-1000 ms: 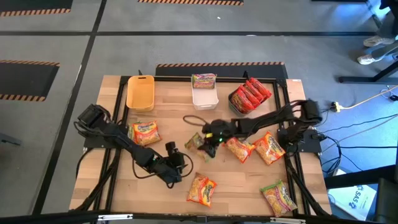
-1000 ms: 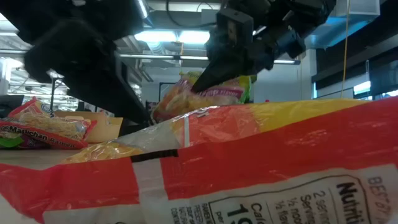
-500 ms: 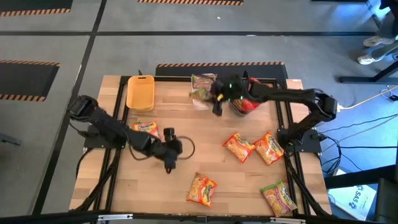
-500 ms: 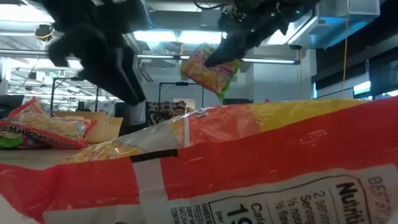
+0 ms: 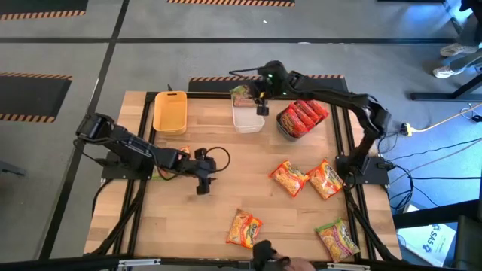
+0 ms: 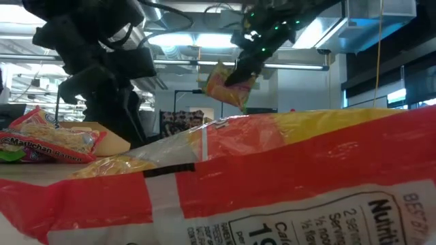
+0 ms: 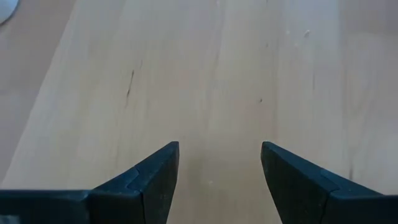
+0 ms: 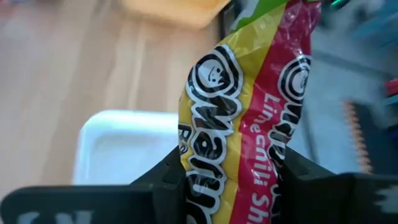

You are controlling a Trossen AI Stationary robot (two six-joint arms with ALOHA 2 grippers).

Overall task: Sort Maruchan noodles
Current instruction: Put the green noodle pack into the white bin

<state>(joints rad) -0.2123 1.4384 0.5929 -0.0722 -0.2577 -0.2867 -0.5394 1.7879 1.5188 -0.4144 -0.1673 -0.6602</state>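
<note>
Glossy green-and-pink Maruchan packet (image 8: pixel 249 118), pinched by one edge in the right gripper (image 5: pixel 261 100), hangs above the white bin (image 5: pixel 248 120) at the far side of the bench (image 5: pixel 226 188). Light, crinkly and probably slippery film over a brittle noodle block; an edge or seam grip suits it best. Left gripper (image 7: pixel 219 171) hovers low over bare wood, jaws spread and empty.
</note>
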